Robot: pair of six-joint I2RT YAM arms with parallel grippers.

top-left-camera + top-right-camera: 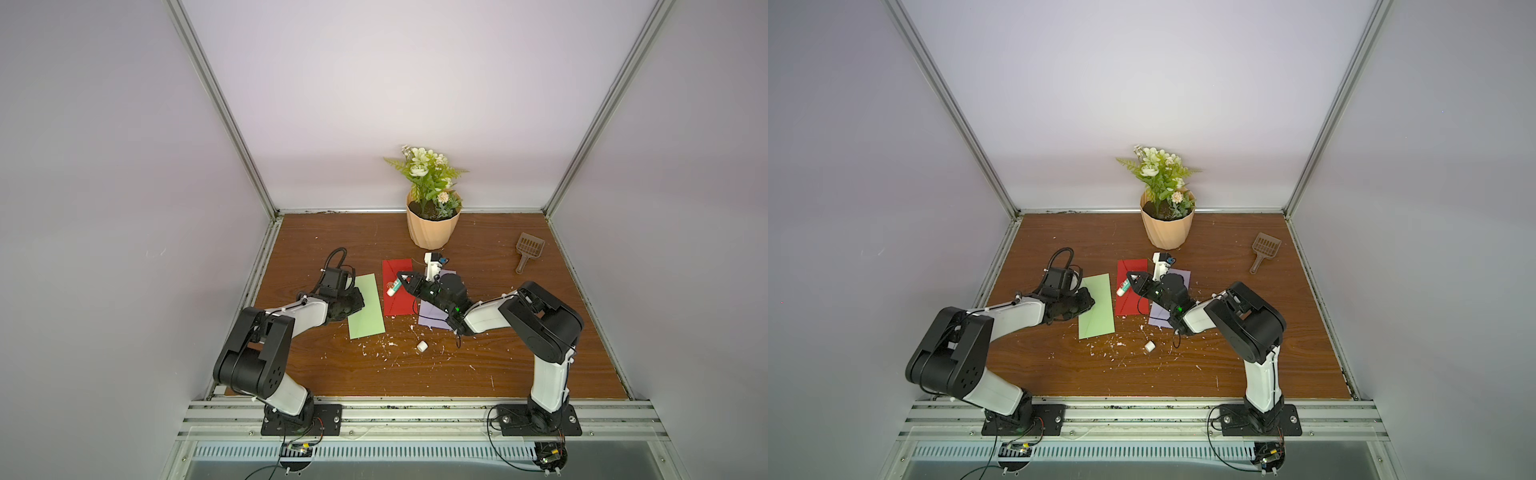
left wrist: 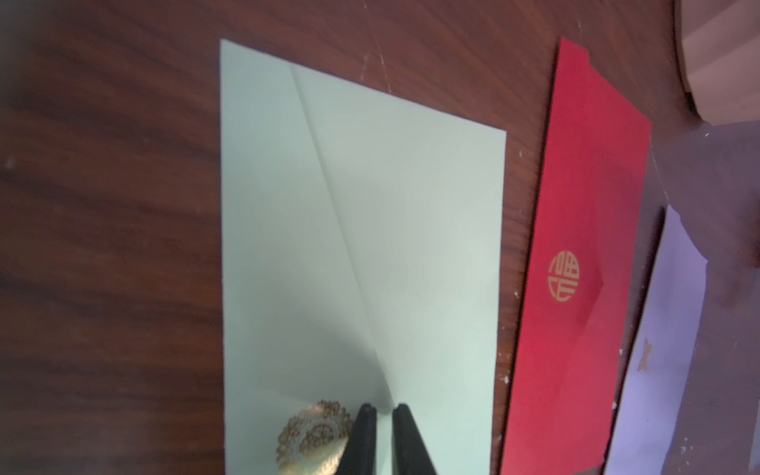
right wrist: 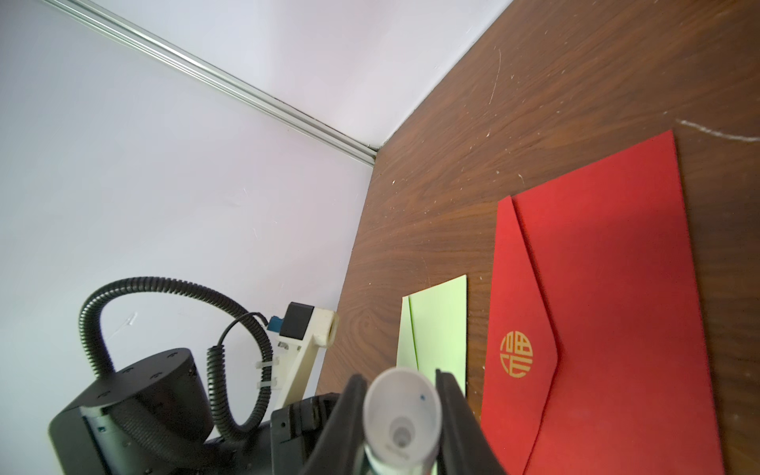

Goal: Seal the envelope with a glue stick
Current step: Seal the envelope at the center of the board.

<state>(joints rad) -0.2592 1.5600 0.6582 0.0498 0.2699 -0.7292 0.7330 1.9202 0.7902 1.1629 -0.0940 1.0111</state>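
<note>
3 envelopes lie flat on the counter [image 1: 332,374], side by side. The green envelope [image 1: 366,307] is nearest the left arm, the red envelope [image 1: 399,305] is in the middle, and the purple envelope [image 1: 432,318] is partly covered by the right arm.

The glue stick [image 1: 394,287] is clenched in the right tool [image 3: 402,376]. It is held tilted above the red envelope, beside the gold emblem. In the right wrist view, the open white end of the stick is seen between the 2 fingers [image 3: 353,395]. A white cap [image 1: 422,347] lies apart on the counter among white scraps, nearer the arm bases than the envelopes.

The left tool [image 2: 383,409] is set low over the green envelope, at the tip of its flap and next to a gold seal [image 2: 314,436]. Its jaws stand nearly together, with a narrow gap. Whether the flap is pinched cannot be told.

A plant pot [image 1: 432,226] stands at the far edge of the counter. A brown scoop [image 1: 527,249] lies well apart near the right wall.
</note>
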